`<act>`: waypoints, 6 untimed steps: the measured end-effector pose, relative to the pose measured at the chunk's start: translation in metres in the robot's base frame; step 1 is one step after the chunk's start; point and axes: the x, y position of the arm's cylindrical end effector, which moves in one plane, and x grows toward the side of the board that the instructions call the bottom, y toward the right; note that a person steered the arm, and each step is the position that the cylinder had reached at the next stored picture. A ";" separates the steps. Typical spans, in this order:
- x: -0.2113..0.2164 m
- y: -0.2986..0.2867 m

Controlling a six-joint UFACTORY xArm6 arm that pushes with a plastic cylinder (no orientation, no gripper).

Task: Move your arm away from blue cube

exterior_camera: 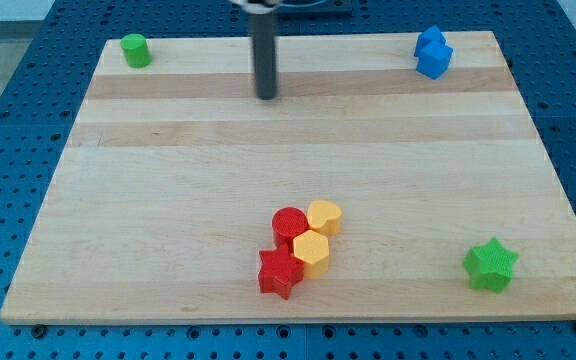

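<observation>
Two blue blocks sit touching at the board's top right: a blue cube (436, 60) in front and another blue block (429, 40) behind it, its shape unclear. My tip (267, 96) is the lower end of a dark rod near the top middle of the board. It stands well to the left of the blue cube, touching no block.
A green cylinder (135, 50) sits at the top left corner. A cluster at the bottom middle holds a red cylinder (289, 225), a yellow heart-like block (324, 216), a yellow hexagon (311, 252) and a red star (279, 271). A green star (491, 264) lies at the bottom right.
</observation>
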 end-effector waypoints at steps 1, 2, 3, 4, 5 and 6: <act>-0.003 -0.089; -0.003 -0.173; -0.016 -0.216; -0.051 -0.218; -0.082 -0.218; -0.118 -0.217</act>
